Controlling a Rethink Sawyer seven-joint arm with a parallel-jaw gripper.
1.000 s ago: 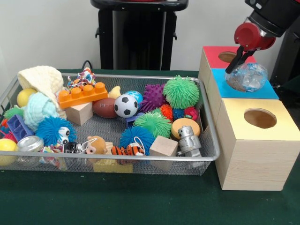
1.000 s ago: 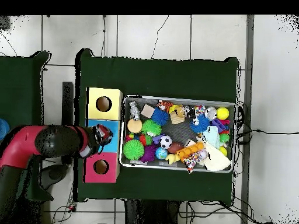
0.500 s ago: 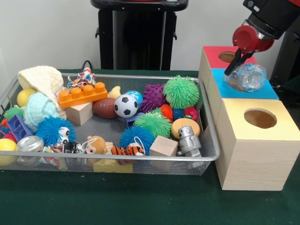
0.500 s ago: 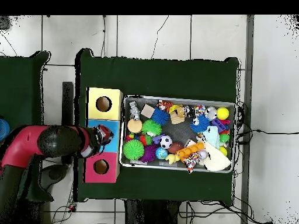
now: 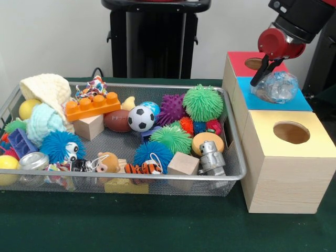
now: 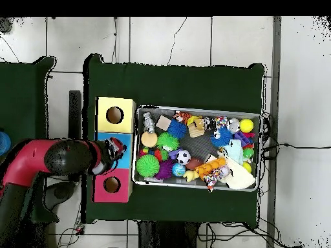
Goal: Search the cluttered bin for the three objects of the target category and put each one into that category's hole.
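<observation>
Leftmost on the green surface (image 5: 157, 226) sits the wire bin (image 5: 235, 157), crammed with toys: an orange brick (image 5: 93, 106), a soccer ball (image 5: 140, 118), a green spiky ball (image 5: 202, 103) and a small grey robot figure (image 5: 211, 157) (among much else). Right of it stand three boxes in a row, the yellow-topped box (image 5: 287, 163) nearest, then the blue-topped box (image 5: 247, 102), then the red-topped box (image 5: 240, 62). Farther right the red and black arm slants down from the top corner, its tool (image 5: 269, 76) closed on a clear glittery ball (image 5: 278, 86) held just over the blue top.
</observation>
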